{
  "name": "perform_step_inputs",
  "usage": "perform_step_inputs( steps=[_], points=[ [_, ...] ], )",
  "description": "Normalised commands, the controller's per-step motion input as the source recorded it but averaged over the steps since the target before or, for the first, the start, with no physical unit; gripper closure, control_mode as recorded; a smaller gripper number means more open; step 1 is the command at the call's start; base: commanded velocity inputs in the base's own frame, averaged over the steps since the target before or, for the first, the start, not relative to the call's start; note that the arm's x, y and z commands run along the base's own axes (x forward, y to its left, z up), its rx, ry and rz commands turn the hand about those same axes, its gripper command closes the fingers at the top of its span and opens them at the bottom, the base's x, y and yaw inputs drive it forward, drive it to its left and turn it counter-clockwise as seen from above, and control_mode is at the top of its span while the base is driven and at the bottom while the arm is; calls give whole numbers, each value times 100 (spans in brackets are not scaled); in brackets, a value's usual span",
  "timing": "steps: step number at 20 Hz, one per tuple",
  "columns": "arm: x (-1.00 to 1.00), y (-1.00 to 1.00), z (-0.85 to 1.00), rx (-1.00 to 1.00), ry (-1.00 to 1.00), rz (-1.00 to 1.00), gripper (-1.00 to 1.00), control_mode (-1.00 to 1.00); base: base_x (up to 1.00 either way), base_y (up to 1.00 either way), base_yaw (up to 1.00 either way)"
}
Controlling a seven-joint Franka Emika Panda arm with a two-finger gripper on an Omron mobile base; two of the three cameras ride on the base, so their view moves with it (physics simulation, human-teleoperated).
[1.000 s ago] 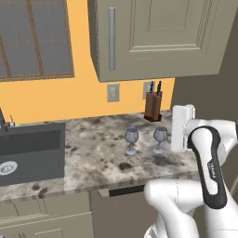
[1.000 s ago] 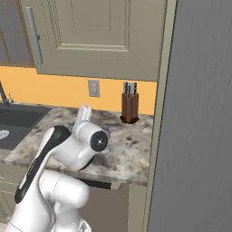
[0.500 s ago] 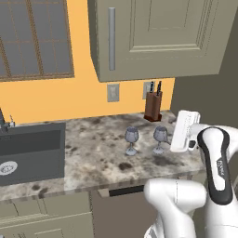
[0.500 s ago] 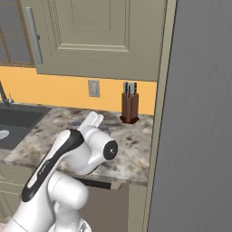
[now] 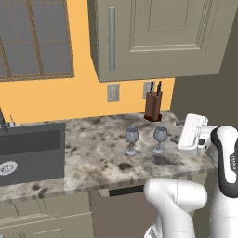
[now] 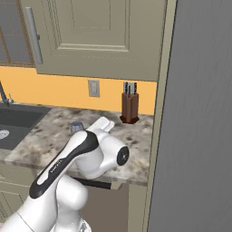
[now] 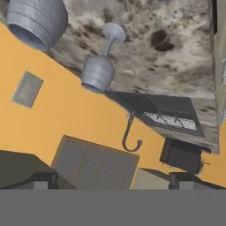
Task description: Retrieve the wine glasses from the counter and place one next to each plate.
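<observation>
Your arm is bent up at the right end of the counter (image 5: 93, 158), elbow high, white hand laid out roughly level and pointing left across the worktop. In the left base view the gripper (image 5: 186, 135) sits to the right of the nearer glass, close but apart from it, above the counter edge. In the right base view the hand pokes out past the arm's big joint, and a bit of one glass (image 6: 77, 127) shows just behind it.

The hand view is rolled hard over, nearly upside down: granite up top, orange wall (image 7: 57, 114) below. The finger tips (image 7: 44, 180) sit far apart at the bottom corners, so the jaws are spread wide with nothing between them.

The wine glasses (image 5: 131, 141) stand upright on the counter, side by side with a small gap, right of the sink (image 5: 30, 151) and in front of the knife block (image 5: 153, 106). The second glass (image 5: 160, 139) is the one nearer your gripper. Both are translucent grey-blue, with rounded bowl, thin stem and round foot. In the hand view the near glass's bowl (image 7: 37, 20) is large at the top left corner, cut off by the edge; the far glass (image 7: 99, 70) shows whole, foot, stem and bowl. Both are untouched.

The wall outlet (image 5: 112, 92) is above them, with the upper cabinet (image 5: 153, 37) overhead.
</observation>
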Motion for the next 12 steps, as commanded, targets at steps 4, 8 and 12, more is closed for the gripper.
perform_step_inputs(
  steps=[4, 8, 12],
  points=[
    [-12, -18, 0, 19, 3, 0, -100, -100, 0, 0, 0],
    [-10, -13, -2, 14, 5, 0, -100, -100, 0, 0, 0],
    [-7, -13, -8, 8, 9, 0, -100, -100, 0, 0, 0]
  ],
)
